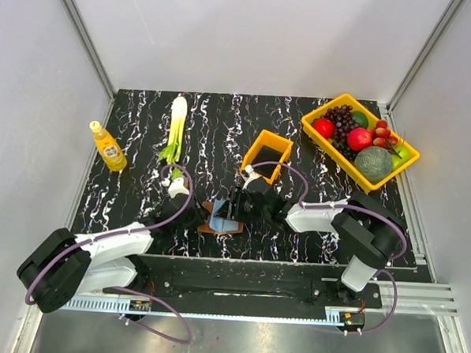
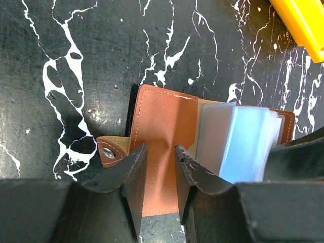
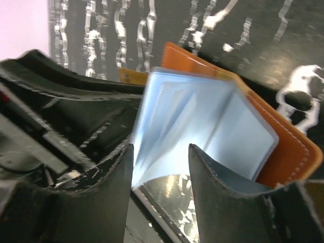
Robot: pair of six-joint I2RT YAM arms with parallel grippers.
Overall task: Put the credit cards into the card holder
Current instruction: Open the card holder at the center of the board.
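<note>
The brown card holder (image 1: 215,228) lies open on the black marble table between both grippers. My left gripper (image 1: 202,216) is closed narrowly on its left flap (image 2: 162,121), leather showing between the fingers (image 2: 135,167). Pale blue leaves (image 2: 243,142) stand fanned up from its right half (image 3: 202,121); I cannot tell sleeves from cards. My right gripper (image 1: 232,208) has the blue leaves between its fingers (image 3: 212,182). The brown cover (image 3: 283,147) shows behind them.
A small orange bin (image 1: 267,154) stands just behind the card holder and shows at the corner of the left wrist view (image 2: 298,25). A yellow tray (image 1: 349,97) of fruit is at the back right. A leek (image 1: 175,126) and a yellow bottle (image 1: 108,146) are at the back left.
</note>
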